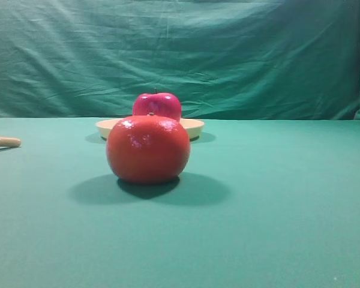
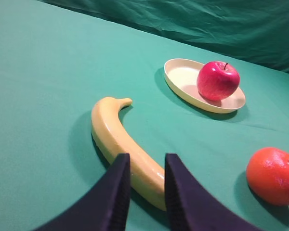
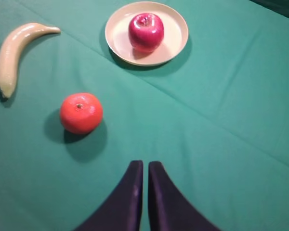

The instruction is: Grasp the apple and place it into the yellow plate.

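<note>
From the exterior high view you see the apple (image 1: 156, 105) sitting behind the orange-red fruit (image 1: 147, 149), resting in the yellow plate (image 1: 195, 126) — neither arm shows here, only the tip of a banana (image 1: 2, 141) at the left edge. In the left wrist view, the left gripper (image 2: 147, 185) hangs over the banana (image 2: 119, 141) with its 2 fingers parted and nothing between them; the apple (image 2: 217, 80) stands upright on the plate's (image 2: 182, 77) far side, stem up. In the right wrist view the right gripper (image 3: 143, 192) has its fingers pressed together, empty, well apart from the plate (image 3: 120, 33) and the apple (image 3: 146, 31). You can judge the task as done. Should you regrasp, the skin looks glossy and slippery, the body rigid and probably light — take it across its widest girth, not by the stem.
</note>
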`<move>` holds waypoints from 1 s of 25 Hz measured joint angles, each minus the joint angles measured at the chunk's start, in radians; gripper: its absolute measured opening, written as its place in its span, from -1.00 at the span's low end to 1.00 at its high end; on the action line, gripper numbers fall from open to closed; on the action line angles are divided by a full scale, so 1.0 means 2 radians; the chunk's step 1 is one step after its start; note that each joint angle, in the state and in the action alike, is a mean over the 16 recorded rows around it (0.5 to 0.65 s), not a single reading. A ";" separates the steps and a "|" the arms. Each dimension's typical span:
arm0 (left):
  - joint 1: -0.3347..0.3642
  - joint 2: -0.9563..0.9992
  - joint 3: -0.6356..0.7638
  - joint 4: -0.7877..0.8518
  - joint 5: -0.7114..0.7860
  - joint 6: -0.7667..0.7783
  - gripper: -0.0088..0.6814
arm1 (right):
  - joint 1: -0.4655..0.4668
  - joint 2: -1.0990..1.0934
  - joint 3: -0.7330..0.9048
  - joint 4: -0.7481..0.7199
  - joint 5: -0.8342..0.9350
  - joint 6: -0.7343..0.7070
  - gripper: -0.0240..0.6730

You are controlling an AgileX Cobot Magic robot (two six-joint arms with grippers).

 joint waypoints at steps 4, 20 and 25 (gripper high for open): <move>0.000 0.000 0.000 0.000 0.000 0.000 -0.52 | -0.026 -0.048 0.058 -0.002 -0.051 0.000 -0.93; 0.000 0.000 0.000 0.000 0.000 0.000 -0.52 | -0.172 -0.303 0.355 -0.001 -0.264 -0.005 -0.93; 0.000 0.000 0.000 0.000 0.000 0.000 -0.52 | -0.201 -0.360 0.432 0.002 -0.299 -0.005 -0.93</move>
